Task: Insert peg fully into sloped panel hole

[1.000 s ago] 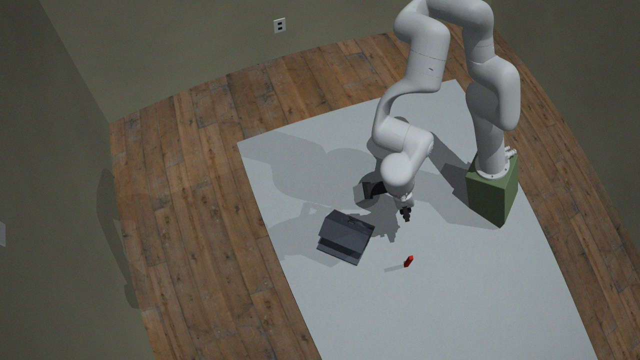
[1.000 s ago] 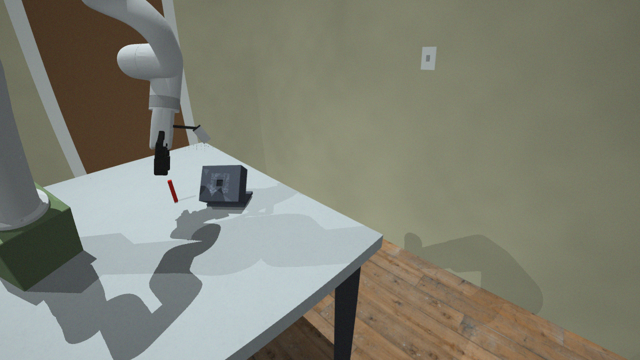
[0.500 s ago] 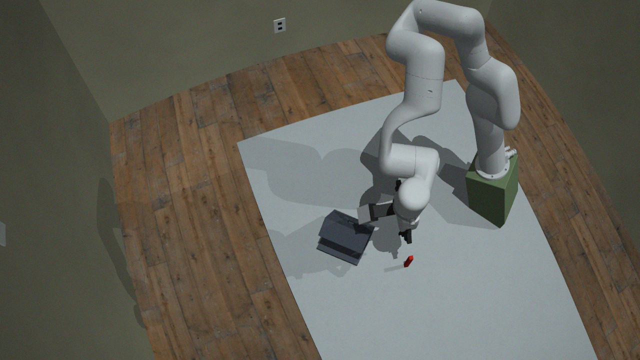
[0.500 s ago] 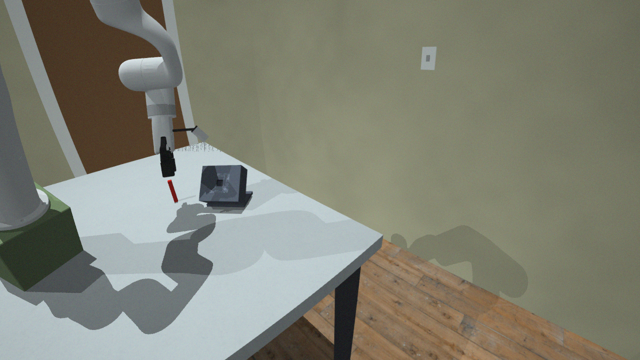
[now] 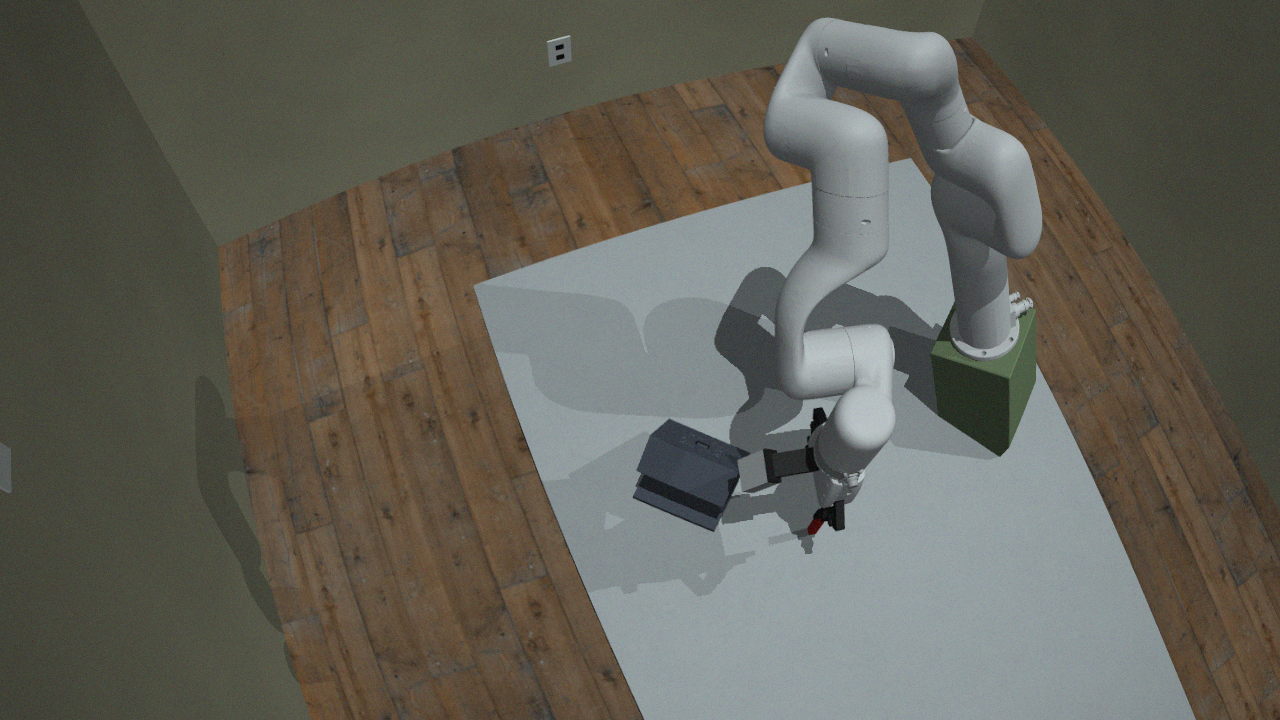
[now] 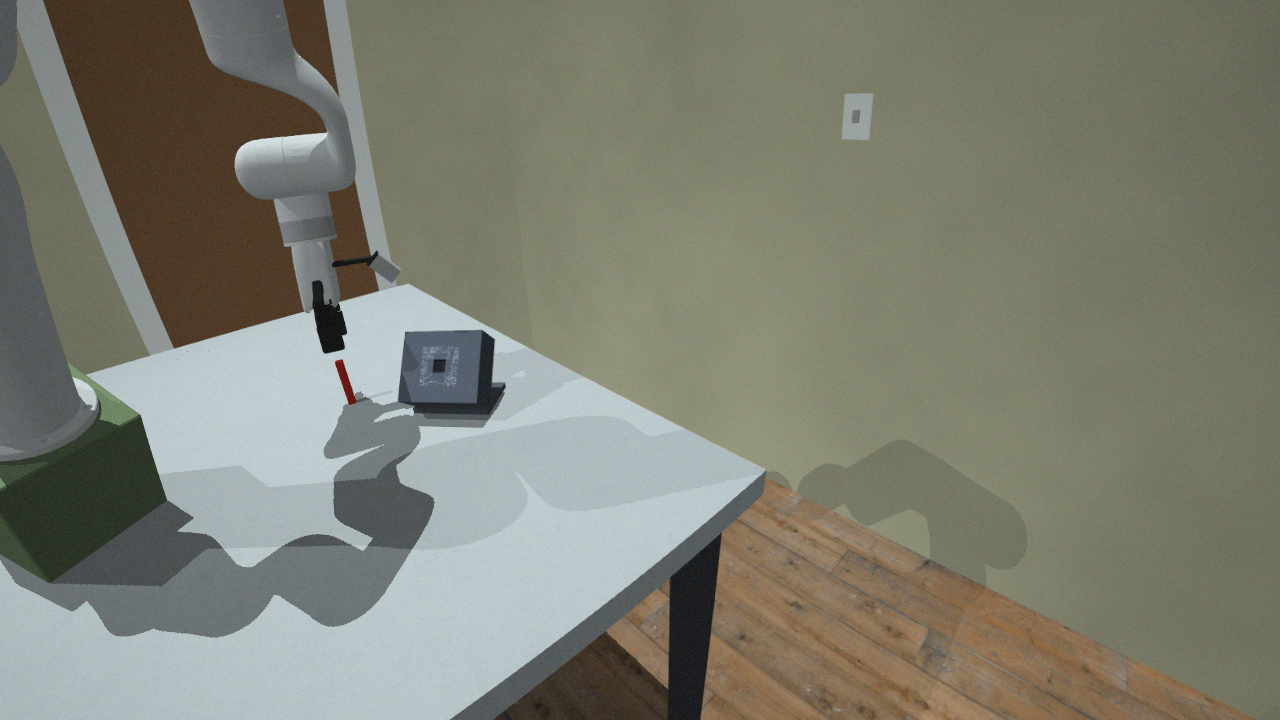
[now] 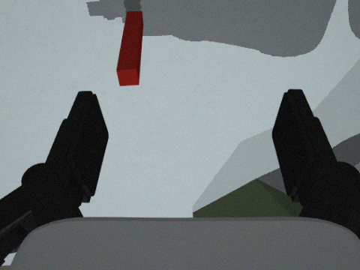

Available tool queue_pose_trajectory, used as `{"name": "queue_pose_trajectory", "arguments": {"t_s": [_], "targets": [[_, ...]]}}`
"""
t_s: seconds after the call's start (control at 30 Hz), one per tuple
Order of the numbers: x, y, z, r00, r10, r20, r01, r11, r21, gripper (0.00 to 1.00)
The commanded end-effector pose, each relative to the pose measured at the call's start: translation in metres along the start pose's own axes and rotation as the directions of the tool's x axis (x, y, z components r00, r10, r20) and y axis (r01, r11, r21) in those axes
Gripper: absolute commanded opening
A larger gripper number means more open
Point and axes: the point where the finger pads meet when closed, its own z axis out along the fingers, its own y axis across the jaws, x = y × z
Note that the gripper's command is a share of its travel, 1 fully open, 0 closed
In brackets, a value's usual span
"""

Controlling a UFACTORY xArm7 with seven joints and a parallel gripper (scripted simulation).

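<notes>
A red peg [image 6: 344, 382] stands tilted on the grey table top; it also shows in the overhead view [image 5: 814, 522] and in the wrist view [image 7: 130, 48]. A dark grey block with a sloped panel [image 6: 444, 370] and a square hole [image 6: 438, 364] sits just right of the peg, and shows from above [image 5: 687, 472]. My gripper [image 6: 328, 324] hangs a little above the peg, fingers pointing down, open and empty. In the wrist view the gripper [image 7: 190, 110] has the peg ahead of the left finger, outside the gap. In the overhead view the gripper [image 5: 834, 514] partly covers the peg.
The green robot base block [image 5: 984, 376] stands on the table at the near left [image 6: 62, 479]. The table edge drops off to a wooden floor [image 6: 895, 626] on the right. A wall rises well behind the sloped block.
</notes>
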Motion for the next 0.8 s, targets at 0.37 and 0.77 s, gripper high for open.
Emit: {"name": "queue_pose_trajectory", "arguments": {"t_s": [0.37, 0.77], "targets": [[-0.009, -0.035, 0.006, 1.000, 0.012, -0.024, -0.010, 0.997, 0.080, 1.00], [-0.008, -0.036, 0.022, 1.000, 0.011, -0.024, -0.010, 0.997, 0.080, 1.00]]}}
